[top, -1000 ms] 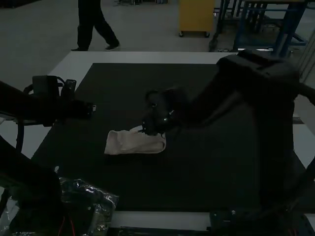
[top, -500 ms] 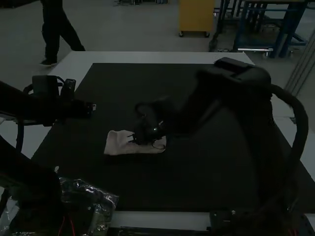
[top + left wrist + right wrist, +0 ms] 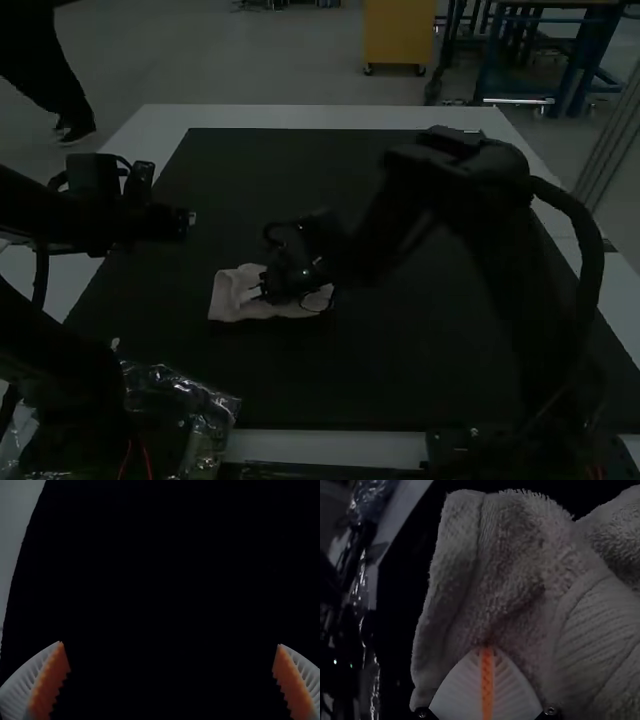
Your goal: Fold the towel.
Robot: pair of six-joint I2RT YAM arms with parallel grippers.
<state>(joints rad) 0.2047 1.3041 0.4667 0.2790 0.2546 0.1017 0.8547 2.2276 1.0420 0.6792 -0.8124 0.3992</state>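
Basically, plastic bag (image 3: 172,385) sits at towel's 7 o'clock, over near L corner of mat (image 3: 400,375); R arm (image 3: 395,205) comes in from 2 o'clock & blocks part of towel (image 3: 224,298), a rumpled strip a bit to 9 o'clock of mat ctr. R gripper (image 3: 256,292) is on it, fingers tog.; can't tell if cloth's pinched. L gripper (image 3: 190,217) is wide, apart, at 10 o'clock. High view gives towel's outline; R wrist view, fuzzy pile & ribbed band (image 3: 592,630).
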